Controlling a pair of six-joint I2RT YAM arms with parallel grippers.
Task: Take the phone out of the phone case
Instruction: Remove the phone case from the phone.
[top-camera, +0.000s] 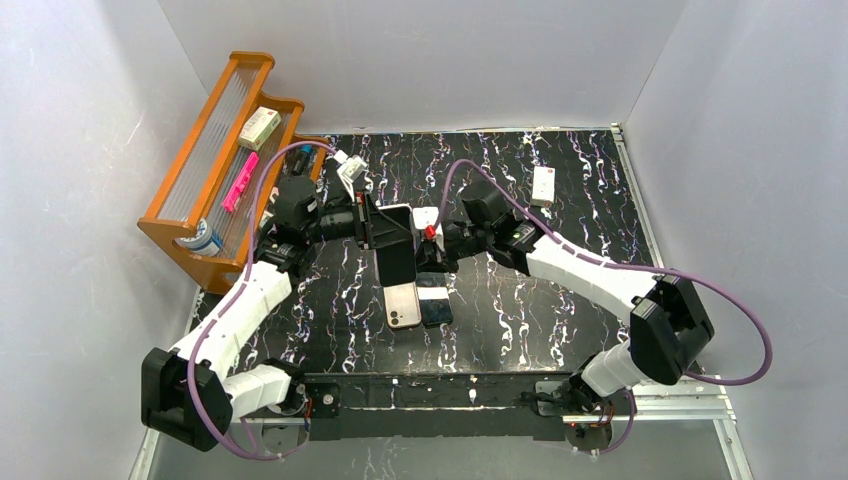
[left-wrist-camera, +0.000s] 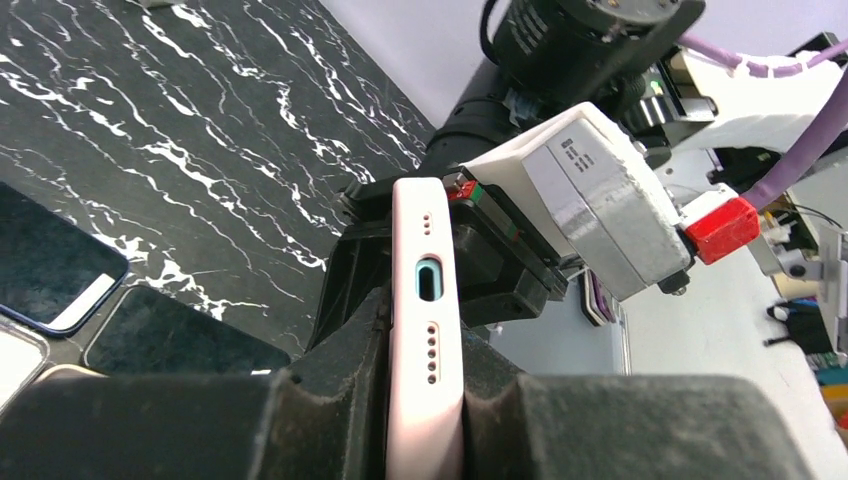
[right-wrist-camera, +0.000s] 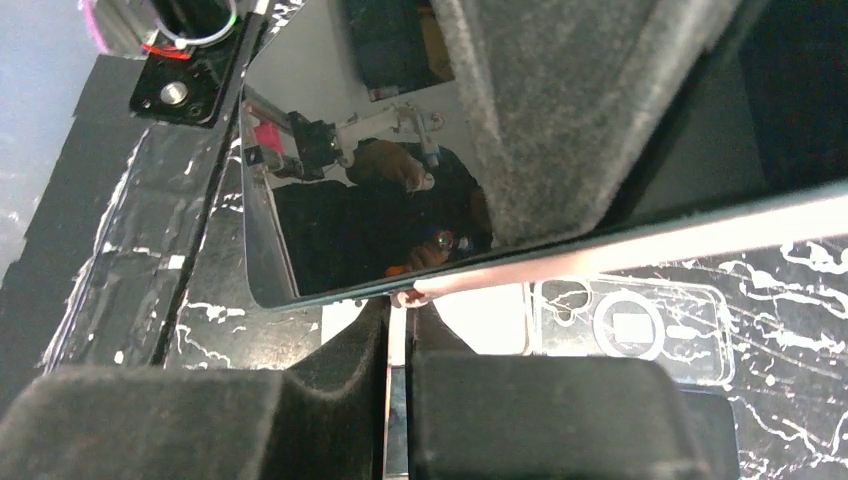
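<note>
cased phone (top-camera: 396, 255) above other phones (top-camera: 405, 305) on table (top-camera: 560, 290); rack (top-camera: 215, 170) at left.

Black white-veined marble tabletop (top-camera: 570, 180), plain pale walls (top-camera: 430, 60) on three sides, orange wooden rack (top-camera: 205, 150) back left

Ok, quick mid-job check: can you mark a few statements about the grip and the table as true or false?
1. The left gripper is clamped on the pink case. True.
2. The right gripper hangs open, away from the phone. False: it is shut on the phone's edge.
3. The cased phone lies flat on the table. False: it is held up between the two grippers.
4. A clear case lies on the table below the right gripper. True.
5. The wooden rack stands on the table's right side. False: it stands on the left side.
</note>
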